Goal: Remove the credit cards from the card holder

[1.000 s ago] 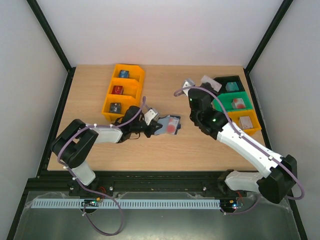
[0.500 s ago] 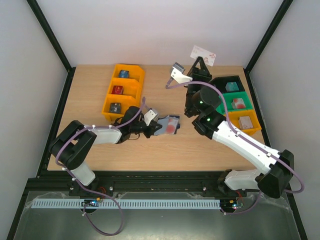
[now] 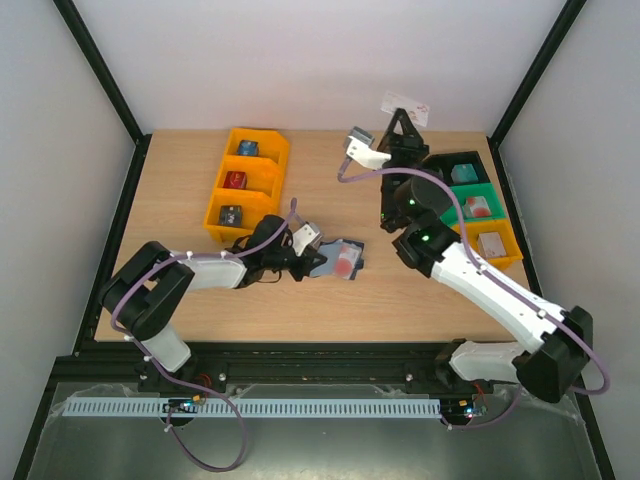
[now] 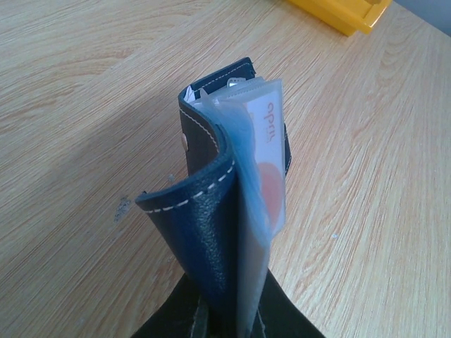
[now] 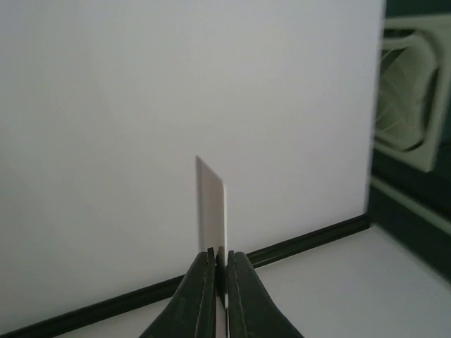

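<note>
The navy card holder is held open just above the table at the centre, with a red-marked card showing in its clear sleeves. My left gripper is shut on its near edge. In the left wrist view the holder stands on edge between my jaws, with a card in its sleeve. My right gripper is raised high at the back, shut on a white card with red marks. In the right wrist view that card sticks up edge-on from the shut jaws.
A yellow three-compartment bin stands at the back left with small items in it. Black, green and yellow bins stand at the right edge below my raised right arm. A corner of the yellow bin shows in the left wrist view.
My right gripper rose higher at the back, carrying the white card. The left gripper shifted the holder slightly right.
</note>
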{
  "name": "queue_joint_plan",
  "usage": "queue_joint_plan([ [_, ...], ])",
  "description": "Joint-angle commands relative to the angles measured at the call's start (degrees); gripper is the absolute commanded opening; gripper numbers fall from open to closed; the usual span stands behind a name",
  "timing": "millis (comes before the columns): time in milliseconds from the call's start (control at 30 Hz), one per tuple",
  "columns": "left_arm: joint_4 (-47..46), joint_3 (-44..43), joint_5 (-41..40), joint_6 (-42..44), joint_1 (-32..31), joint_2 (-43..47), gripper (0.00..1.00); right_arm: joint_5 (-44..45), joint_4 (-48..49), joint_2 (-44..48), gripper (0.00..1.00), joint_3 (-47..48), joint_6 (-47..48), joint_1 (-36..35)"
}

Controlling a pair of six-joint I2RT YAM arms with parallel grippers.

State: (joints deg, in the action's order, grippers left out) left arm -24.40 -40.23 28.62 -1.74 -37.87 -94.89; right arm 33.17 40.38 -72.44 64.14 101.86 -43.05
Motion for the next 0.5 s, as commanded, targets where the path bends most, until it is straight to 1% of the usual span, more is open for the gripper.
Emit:
queue_joint_plan([
  [0, -1.09, -1.18, -0.37, -0.74, -0.34, 1.91, 0.02, 5.44, -34.58, 2.88, 0.04, 4.81, -27.14, 2.37],
  [67, -1.72, -0.82, -0.39, -0.9, -0.37, 2.43, 0.02, 5.97, -50.96, 1.1, 0.02, 9.95, -43.44, 5.37],
  [100, -1.9, -0.67, -0.41, -0.9, -0.37, 2.8, 0.02, 4.91, -57.58, 0.32, 0.02, 11.9, -50.85, 7.68],
  [167, -2.45, -0.11, -0.77, -0.74, -0.37, 3.83, 0.02, 0.01, -71.69, -2.11, 0.02, 15.23, -62.39, 13.12],
  [233, -3.02, 0.69, -1.33, -0.72, -0.3, 5.24, 0.02, -4.22, -81.46, -3.74, 0.01, 15.36, -69.74, 18.37],
  [333, -3.9, 2.22, -1.52, -0.89, -0.2, 7.97, 0.02, -8.64, -88.1, -4.13, 0.02, 10.3, -75.69, 26.61],
  [467, -4.85, 3.48, -0.25, -1.59, 0.72, 10.62, 0.02, -10.46, -88.32, -2.91, 0.02, 2.85, -78.59, 35.59],
])
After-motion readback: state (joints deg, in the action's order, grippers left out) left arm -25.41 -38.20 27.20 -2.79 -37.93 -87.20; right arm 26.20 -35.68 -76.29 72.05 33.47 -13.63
